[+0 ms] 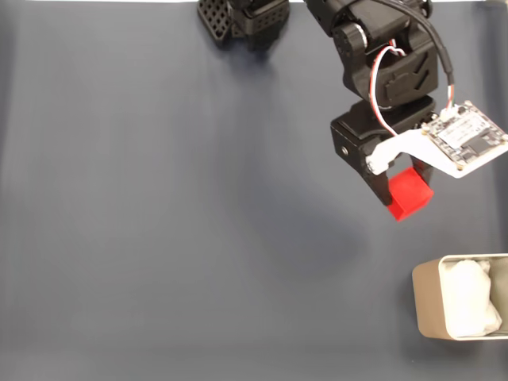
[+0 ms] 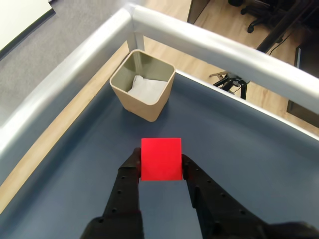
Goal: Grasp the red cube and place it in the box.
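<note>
The red cube is clamped between the black fingers of my gripper and hangs above the dark blue table. In the fixed view the gripper is at the right side, with the beige box lower right of it at the frame's corner. The wrist view puts the box ahead of the cube, near the table's far corner, with white lining inside. Cube and box are well apart.
A metal rail runs along the table's edges and meets at a corner just behind the box. The arm's base stands at the top of the fixed view. Beyond the rail are floor and chair legs.
</note>
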`<state>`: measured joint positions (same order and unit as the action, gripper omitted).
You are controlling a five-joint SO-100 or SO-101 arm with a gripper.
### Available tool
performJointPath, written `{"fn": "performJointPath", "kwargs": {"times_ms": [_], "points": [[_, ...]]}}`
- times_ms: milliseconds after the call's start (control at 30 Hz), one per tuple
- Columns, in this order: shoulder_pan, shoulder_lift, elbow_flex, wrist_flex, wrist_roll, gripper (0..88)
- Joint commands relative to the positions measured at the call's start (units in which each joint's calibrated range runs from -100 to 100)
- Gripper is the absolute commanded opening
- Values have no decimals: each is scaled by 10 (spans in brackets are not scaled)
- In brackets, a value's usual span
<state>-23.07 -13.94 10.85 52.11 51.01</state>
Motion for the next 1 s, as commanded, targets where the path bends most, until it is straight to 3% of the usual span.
{"fn": "performJointPath", "kwargs": {"times_ms": [0, 967], "points": [[8, 17, -87, 12, -3, 4], [2, 312, -512, 67, 4, 7]]}}
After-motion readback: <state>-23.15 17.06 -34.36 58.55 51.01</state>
